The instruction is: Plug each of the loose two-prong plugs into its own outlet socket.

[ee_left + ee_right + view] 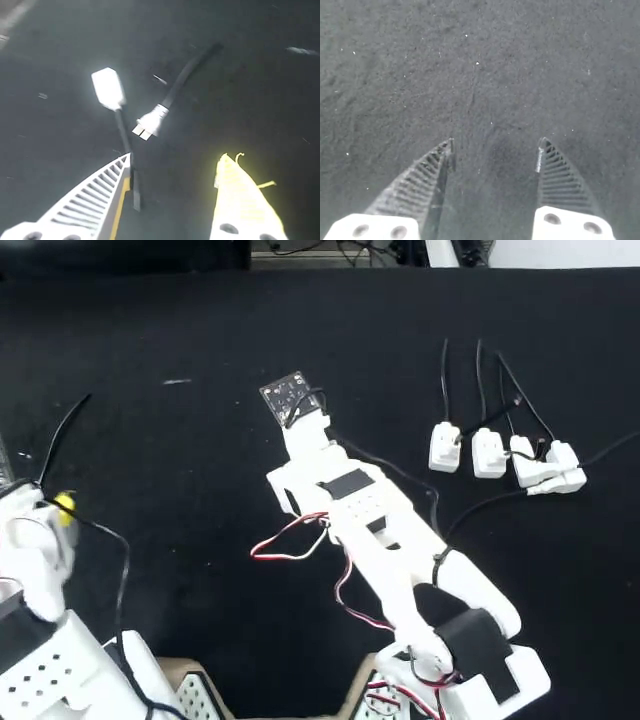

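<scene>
Pickup step, I judge: my left gripper [175,156] hangs spread just short of the plug [148,124], right gripper [496,141] spread well apart from it, sockets [505,458] far off; next I'd pinch its body.

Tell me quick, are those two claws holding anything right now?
Left gripper: open, holding nothing; a two-prong plug lies loose ahead of it.
Right gripper: open, holding nothing, over the black table.

Row of outlet sockets [488,452] on the table [180,460] at right, right arm [370,520] centre, left arm [40,640] near-left
</scene>
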